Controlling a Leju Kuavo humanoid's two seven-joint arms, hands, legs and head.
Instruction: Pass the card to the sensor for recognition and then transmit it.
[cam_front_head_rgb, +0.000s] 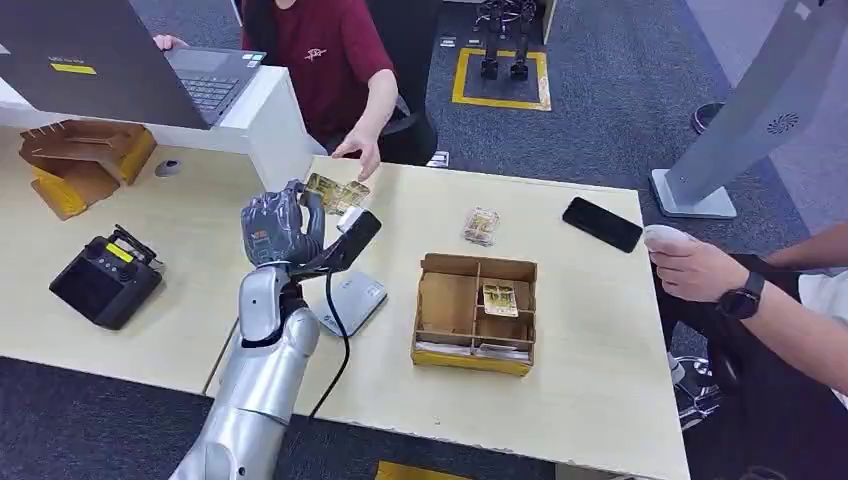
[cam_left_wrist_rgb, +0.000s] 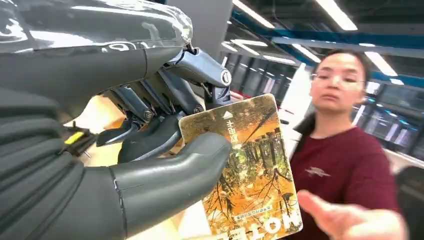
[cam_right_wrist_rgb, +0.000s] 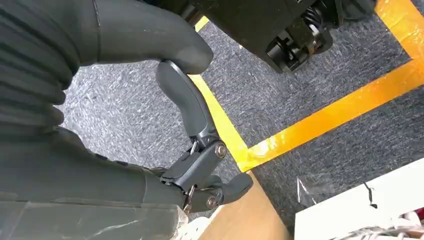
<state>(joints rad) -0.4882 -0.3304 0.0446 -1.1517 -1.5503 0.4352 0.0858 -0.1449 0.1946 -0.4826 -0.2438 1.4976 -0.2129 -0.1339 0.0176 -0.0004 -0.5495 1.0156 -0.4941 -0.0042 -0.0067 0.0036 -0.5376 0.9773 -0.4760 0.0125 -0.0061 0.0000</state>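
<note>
My left hand (cam_front_head_rgb: 280, 228) is raised over the table's far side and pinches a golden-brown card (cam_front_head_rgb: 335, 192) between thumb and fingers. In the left wrist view the card (cam_left_wrist_rgb: 250, 170) stands upright under the thumb of my left hand (cam_left_wrist_rgb: 150, 150), its printed face toward the camera. Just below and beside the hand sits the sensor (cam_front_head_rgb: 352, 300), a flat grey pad. A person in a red shirt reaches an open hand (cam_front_head_rgb: 358, 150) toward the card, close but not touching. My right hand (cam_right_wrist_rgb: 190, 125) hangs over the carpet and holds nothing.
A cardboard divider box (cam_front_head_rgb: 470, 362) with another card (cam_front_head_rgb: 499, 297) stands right of the sensor. A wrapped card packet (cam_front_head_rgb: 481, 226), a black phone (cam_front_head_rgb: 601, 223), a black device (cam_front_head_rgb: 105, 278) and a laptop (cam_front_head_rgb: 150, 70) lie around. A second person's hand (cam_front_head_rgb: 700, 268) is at the right edge.
</note>
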